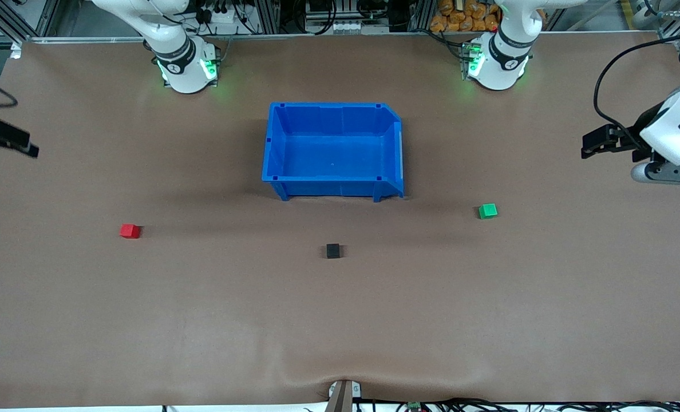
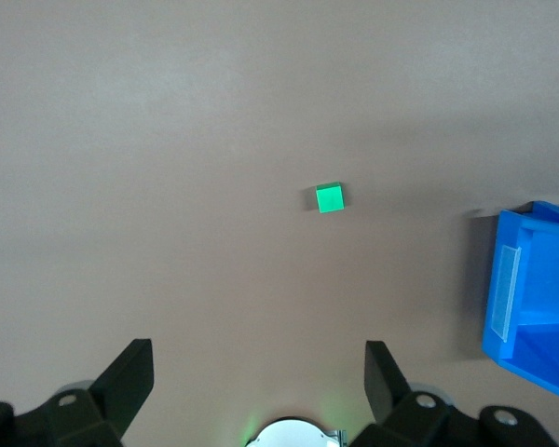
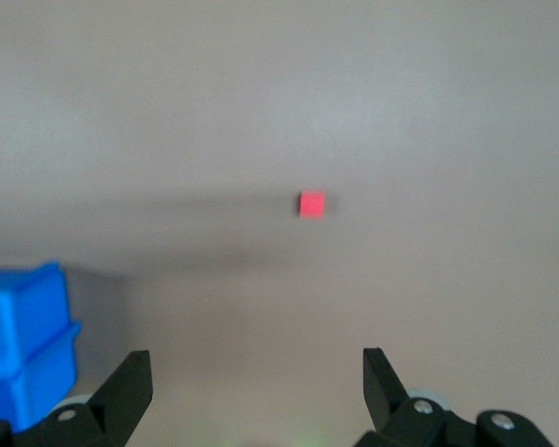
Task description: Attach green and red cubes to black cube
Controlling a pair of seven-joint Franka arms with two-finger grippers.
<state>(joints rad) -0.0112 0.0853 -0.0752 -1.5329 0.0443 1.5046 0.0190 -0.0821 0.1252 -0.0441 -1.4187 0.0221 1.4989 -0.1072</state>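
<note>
Front view, desk (image 1: 202, 320): I see a brown sheet running to every edge, with wide bare room on the camera's side of the cubes.
Front view, blue bin (image 1: 333, 150): sits mid-desk, its hollow showing nothing inside.
Front view, black cube (image 1: 332, 250): alone on the desk, nearer the camera than the bin, apart from it.
Front view, green cube (image 1: 487, 211): toward the left arm's end, well apart from the black cube, bare desk all round.
Front view, red cube (image 1: 129, 230): toward the right arm's end, well apart from the black cube, nothing beside it.
Front view, left gripper (image 1: 595, 141): raised over the desk's edge at the left arm's end.
Front view, right gripper (image 1: 14, 141): raised over the desk's edge at the right arm's end.
Left wrist view, left gripper (image 2: 259, 386): I read its fingers as spread wide, holding nothing; the green cube (image 2: 330, 197) lies on bare desk below, the bin's corner (image 2: 533, 298) off to one side.
Right wrist view, right gripper (image 3: 257, 391): fingers spread wide, holding nothing; the red cube (image 3: 311, 204) lies alone on the desk, the bin's corner (image 3: 23, 345) at the frame's edge.
</note>
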